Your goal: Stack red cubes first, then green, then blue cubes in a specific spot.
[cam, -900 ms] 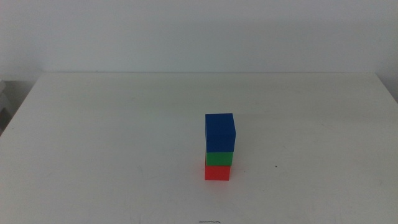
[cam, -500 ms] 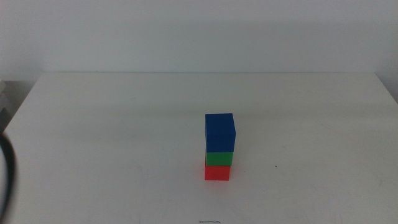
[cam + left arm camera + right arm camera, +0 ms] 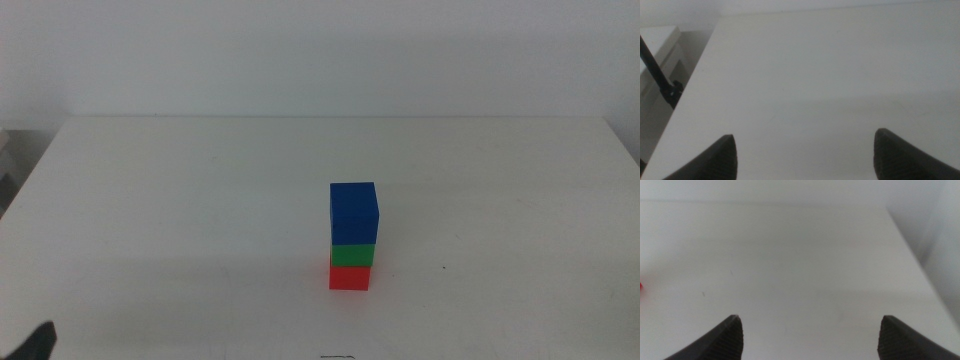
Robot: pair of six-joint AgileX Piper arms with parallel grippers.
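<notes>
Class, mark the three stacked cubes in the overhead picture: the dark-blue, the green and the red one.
dark-blue matte cube (image 3: 354, 214), middle view, centre of its front face.
small green matte cube (image 3: 353, 255), middle view, its visible front face.
small bright-red matte cube (image 3: 350, 277), middle view, its front face.

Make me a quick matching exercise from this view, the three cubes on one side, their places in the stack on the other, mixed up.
Things:
1. red cube
2. green cube
3. blue cube

Places:
A. top of the stack
B. on the table, at the bottom
C. middle, between the other two

Pairs: 1-B, 2-C, 3-A
</notes>
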